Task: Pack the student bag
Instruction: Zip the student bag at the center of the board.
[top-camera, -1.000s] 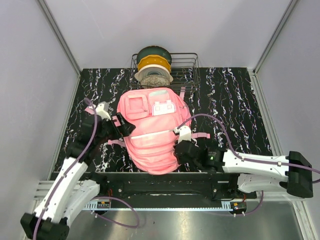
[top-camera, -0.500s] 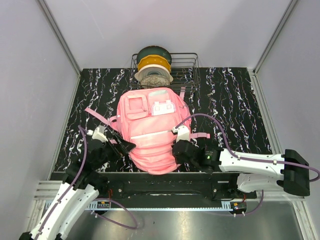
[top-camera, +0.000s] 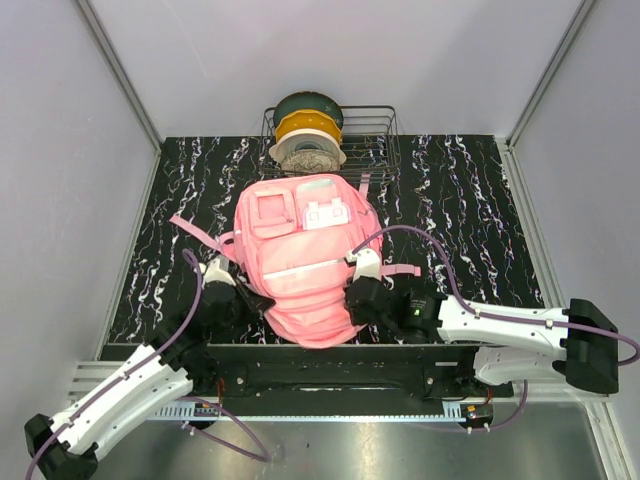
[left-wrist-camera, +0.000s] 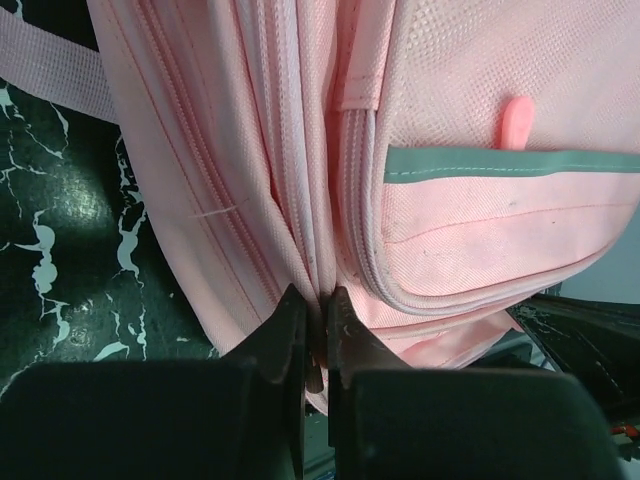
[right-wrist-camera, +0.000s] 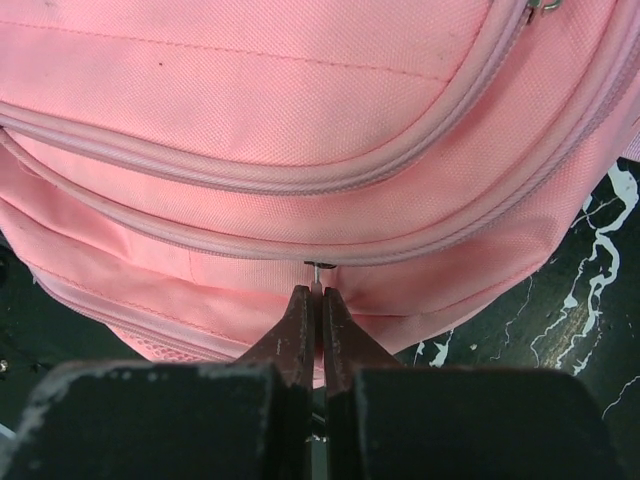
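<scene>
The student bag (top-camera: 300, 255) is a big soft pink backpack lying flat mid-table, front pockets up. At its near-left side my left gripper (top-camera: 252, 299) is shut on it. In the left wrist view the jaws pinch a fold of pink fabric (left-wrist-camera: 318, 310) between two zip seams of the bag (left-wrist-camera: 450, 220). My right gripper (top-camera: 353, 296) is at the near-right side. There its jaws are shut on a small metal zip pull (right-wrist-camera: 316, 270) hanging from a closed zip on the bag (right-wrist-camera: 250, 100).
A wire dish rack with stacked plates and bowls stands behind the bag at the back edge. A pink strap (top-camera: 195, 228) trails out on the black marbled table (top-camera: 470, 200) left of the bag. Grey walls close in both sides.
My left arm has swung from the bag's left side toward the near edge, and its jaws went from wide open to shut on the bag's fabric. The right gripper has barely moved.
</scene>
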